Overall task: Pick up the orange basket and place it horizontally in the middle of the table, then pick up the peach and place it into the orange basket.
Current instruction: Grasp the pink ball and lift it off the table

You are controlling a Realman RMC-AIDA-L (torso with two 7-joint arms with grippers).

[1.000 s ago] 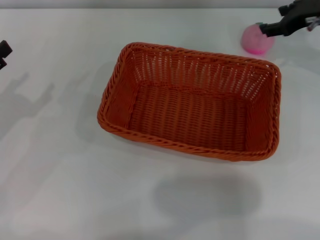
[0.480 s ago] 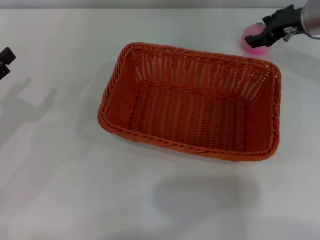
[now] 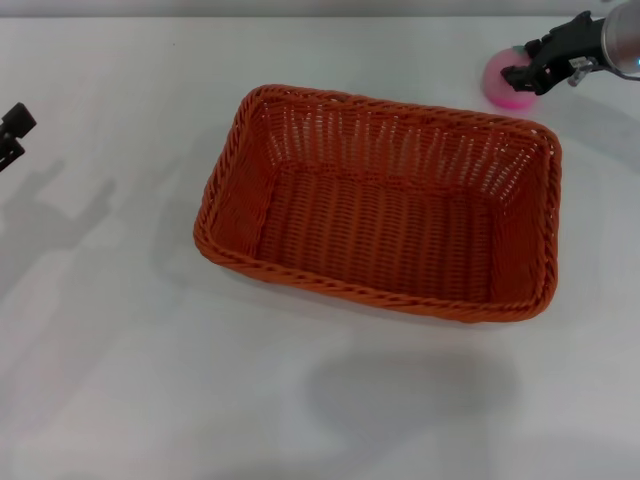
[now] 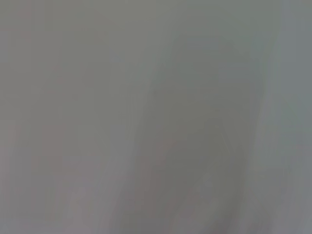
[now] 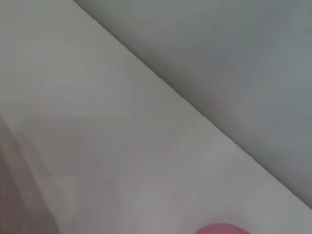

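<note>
The orange basket (image 3: 380, 298) lies lengthwise across the middle of the white table (image 3: 120, 350), open side up and with nothing inside. The pink peach (image 3: 496, 86) rests on the table at the far right corner, beyond the basket's right end. My right gripper (image 3: 528, 68) is down over the peach and covers its right side. The right wrist view shows only a sliver of the peach (image 5: 222, 229) at the picture's edge. My left gripper (image 3: 10, 130) hangs at the left edge of the head view, far from the basket.
The table's far edge runs just behind the peach; in the right wrist view the table edge (image 5: 195, 109) meets a grey background. Arm shadows fall on the table left of the basket and in front of it.
The right gripper has come down from right of the peach onto it and now covers more of it. The left gripper has drifted slightly. The basket has stayed put.
</note>
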